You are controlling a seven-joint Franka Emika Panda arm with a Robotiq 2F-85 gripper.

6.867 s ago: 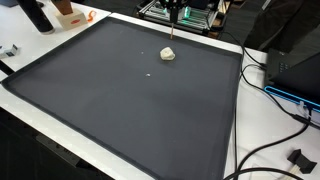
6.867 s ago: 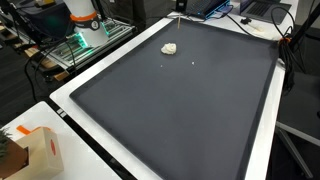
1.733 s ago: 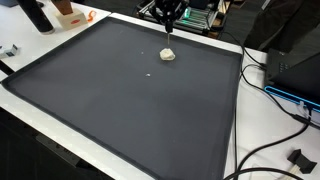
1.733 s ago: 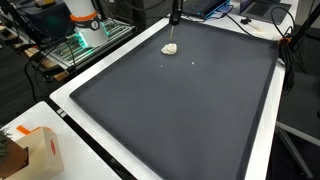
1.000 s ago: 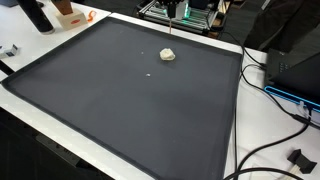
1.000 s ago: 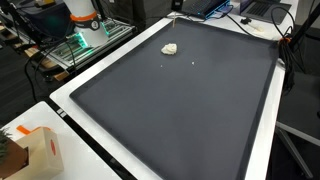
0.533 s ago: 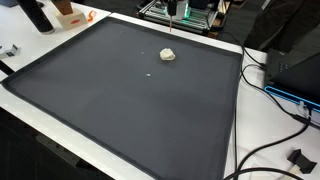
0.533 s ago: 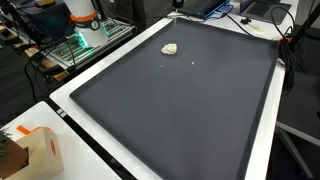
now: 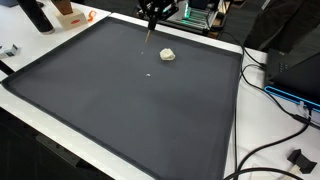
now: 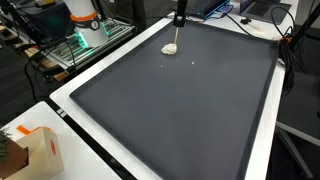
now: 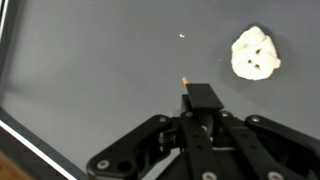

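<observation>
Jaws closed on an orange-tipped stick [image 11: 187, 86]; gripper [image 11: 203, 108] near the white lump [image 11: 255, 53]
Probably best: keep the stick upright; ease its tip slowly toward the black mat [image 11: 90, 60]; avoid scraping

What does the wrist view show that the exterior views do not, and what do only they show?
Only the wrist view: the holes in the top of the white lump. Only an exterior view: cables and a carton off the mat. Both: the white lump, a white speck and the dark mat.
</observation>
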